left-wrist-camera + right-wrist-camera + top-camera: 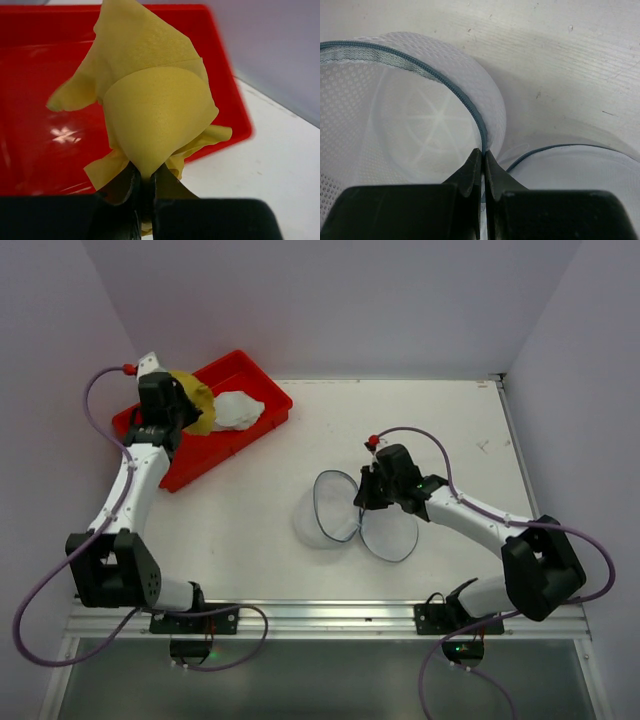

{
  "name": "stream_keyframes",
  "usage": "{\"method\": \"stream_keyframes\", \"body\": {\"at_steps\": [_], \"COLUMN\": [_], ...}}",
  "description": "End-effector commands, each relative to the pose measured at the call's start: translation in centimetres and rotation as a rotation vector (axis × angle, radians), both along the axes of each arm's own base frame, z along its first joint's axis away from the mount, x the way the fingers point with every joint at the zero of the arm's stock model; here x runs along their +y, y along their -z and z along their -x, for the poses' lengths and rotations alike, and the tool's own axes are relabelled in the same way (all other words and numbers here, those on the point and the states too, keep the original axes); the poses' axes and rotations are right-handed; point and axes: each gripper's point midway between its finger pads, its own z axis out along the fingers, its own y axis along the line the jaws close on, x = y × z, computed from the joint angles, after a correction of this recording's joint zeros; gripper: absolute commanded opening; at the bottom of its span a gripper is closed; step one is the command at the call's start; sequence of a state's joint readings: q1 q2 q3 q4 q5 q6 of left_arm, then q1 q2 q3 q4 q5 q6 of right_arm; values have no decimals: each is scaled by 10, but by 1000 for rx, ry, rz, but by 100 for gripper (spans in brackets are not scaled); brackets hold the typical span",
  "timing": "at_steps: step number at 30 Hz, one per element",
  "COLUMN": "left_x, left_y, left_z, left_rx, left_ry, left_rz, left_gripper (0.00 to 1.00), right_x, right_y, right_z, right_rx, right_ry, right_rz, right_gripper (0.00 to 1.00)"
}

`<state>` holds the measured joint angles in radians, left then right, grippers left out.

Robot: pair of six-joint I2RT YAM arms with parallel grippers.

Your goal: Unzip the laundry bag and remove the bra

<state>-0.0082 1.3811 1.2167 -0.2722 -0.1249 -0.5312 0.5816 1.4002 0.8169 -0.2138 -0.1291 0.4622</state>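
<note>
My left gripper [145, 176] is pinched tight on the yellow bra [155, 110], held over the red tray [30, 100] at 10 o'clock in the top view. A white cloth [238, 408] lies in the tray at the bra's 3 o'clock. My right gripper [483, 156] is clamped on the zip trim of the laundry bag [395, 125], mid-table [450, 430]. Its lid [390, 532] lies open toward 4 o'clock.

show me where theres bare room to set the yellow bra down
Bare table between the red tray and the laundry bag, and at the far right beyond the right gripper. Crowded: the tray's far half, holding a white garment.
</note>
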Motion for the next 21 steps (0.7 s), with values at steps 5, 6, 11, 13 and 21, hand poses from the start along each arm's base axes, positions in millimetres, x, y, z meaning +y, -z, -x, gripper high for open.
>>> {"method": "stream_keyframes", "body": {"at_steps": [5,6,11,13,21], "left_x": [100,109,128,128,92], "left_y": [109,118,164,172,96], "left_z": [-17,-19,-37,-38,-24], "left_rx": [299,322,417,442,348], "left_ry": [-234,-251,-268,-252,-151], "left_rz": [60,66,99,104,205], "left_gripper": [0,0,10,32,100], "right_x": [6,6,8,8,14], "right_y": [-21,-22,-24,-23,-25], "right_z": [-7,-7,-6,-7,-14], "right_rx": [-71,-71,-79,-79,-73], "right_ry": [-27,-31,-36,-34,-42], "right_rz": [-38,-40,-52,-50,-55], "right_gripper": [2,2,4,5,12]}}
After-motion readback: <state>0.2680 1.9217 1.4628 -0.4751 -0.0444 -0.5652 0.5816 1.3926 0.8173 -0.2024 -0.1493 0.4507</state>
